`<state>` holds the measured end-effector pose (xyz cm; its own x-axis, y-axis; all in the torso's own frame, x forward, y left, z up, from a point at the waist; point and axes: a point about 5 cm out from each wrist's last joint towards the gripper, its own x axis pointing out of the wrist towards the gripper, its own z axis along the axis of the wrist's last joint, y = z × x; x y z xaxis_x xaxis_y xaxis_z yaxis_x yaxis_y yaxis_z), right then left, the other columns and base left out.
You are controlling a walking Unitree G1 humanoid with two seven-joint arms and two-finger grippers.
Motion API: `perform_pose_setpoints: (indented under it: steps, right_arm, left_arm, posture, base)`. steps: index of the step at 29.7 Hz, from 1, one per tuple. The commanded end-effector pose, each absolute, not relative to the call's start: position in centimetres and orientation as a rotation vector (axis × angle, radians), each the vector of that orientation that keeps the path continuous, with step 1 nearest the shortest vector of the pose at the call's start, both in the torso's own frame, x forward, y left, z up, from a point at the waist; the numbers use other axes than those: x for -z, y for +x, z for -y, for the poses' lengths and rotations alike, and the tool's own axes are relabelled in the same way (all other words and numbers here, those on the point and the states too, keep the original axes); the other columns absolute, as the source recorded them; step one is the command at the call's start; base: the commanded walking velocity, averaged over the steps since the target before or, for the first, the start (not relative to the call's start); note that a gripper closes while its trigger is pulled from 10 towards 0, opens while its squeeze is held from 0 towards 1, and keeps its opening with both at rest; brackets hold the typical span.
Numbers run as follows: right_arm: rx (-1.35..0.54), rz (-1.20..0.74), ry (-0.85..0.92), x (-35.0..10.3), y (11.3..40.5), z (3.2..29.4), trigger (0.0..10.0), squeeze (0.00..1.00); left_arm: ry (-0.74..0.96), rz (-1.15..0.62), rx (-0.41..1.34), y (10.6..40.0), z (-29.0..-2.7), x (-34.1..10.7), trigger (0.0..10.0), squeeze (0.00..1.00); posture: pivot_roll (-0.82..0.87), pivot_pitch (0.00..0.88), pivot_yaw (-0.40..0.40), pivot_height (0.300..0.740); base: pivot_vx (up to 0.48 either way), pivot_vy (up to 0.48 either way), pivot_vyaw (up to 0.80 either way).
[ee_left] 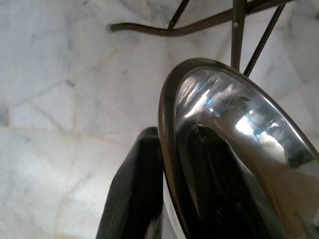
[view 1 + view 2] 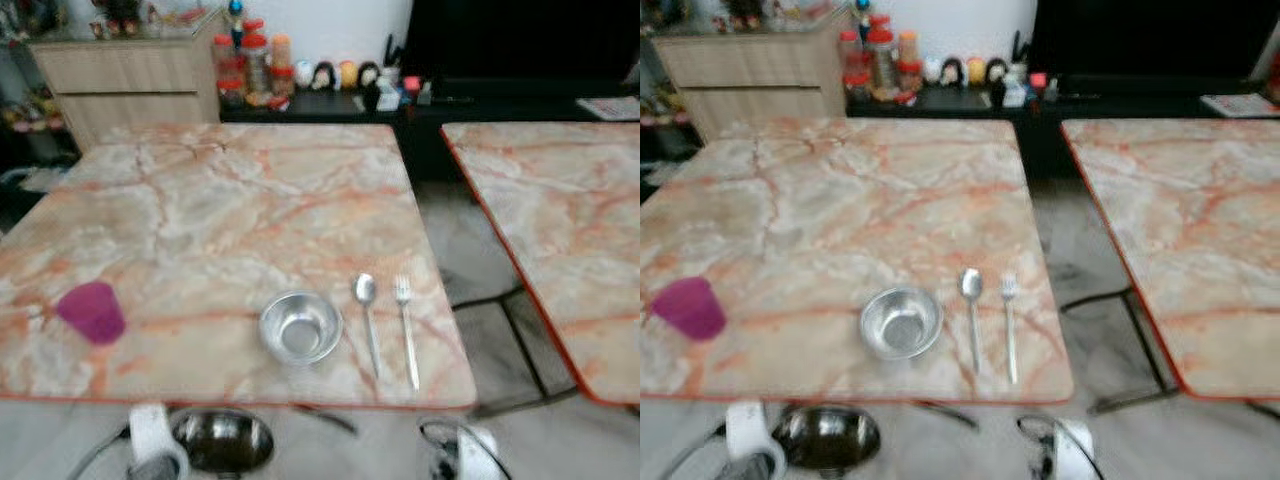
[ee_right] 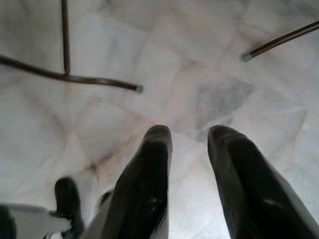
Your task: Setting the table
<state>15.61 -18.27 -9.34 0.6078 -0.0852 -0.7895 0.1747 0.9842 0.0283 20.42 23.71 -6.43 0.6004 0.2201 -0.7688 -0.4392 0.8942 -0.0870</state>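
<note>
Four items on pink-veined marble table (image 2: 230, 200): small round steel bowl (image 2: 300, 327) near front edge, steel spoon (image 2: 366, 318) just right of bowl, steel fork (image 2: 406, 328) right of spoon, magenta plastic cup (image 2: 92, 312) well left of bowl. Left gripper (image 1: 172, 199) below table's front edge, fingers clamped on rim of shiny steel bowl (image 2: 222, 439). Right gripper (image 3: 189, 172) also below front edge, over pale floor, fingers apart, holding nothing

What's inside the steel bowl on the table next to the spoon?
Nothing that can be seen: the steel bowl shows only its shiny bare bottom, left of the spoon and fork. The near inner wall is hidden by the rim.
</note>
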Motion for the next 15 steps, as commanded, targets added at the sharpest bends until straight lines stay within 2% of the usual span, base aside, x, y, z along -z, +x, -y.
perform_pose_setpoints:
  steps: [1, 15]
  right_arm:
    - [0.163, -0.903, 0.093, 9.21, 15.69, 19.04, 10.0, 0.00]
    - [0.152, -0.908, 0.078, 9.19, 15.62, 19.47, 10.0, 0.00]
  left_arm:
    - [-0.295, -0.837, -0.383, 20.66, -23.16, 6.43, 10.0, 0.00]
    - [-0.292, -0.849, -0.385, 20.31, -22.95, 6.68, 10.0, 0.00]
  posture:
    - [0.00, 0.000, -0.010, 0.740]
    - [-0.01, 0.000, -0.011, 0.740]
  base:
    - [0.000, -0.307, 0.00]
    - [0.000, -0.308, 0.00]
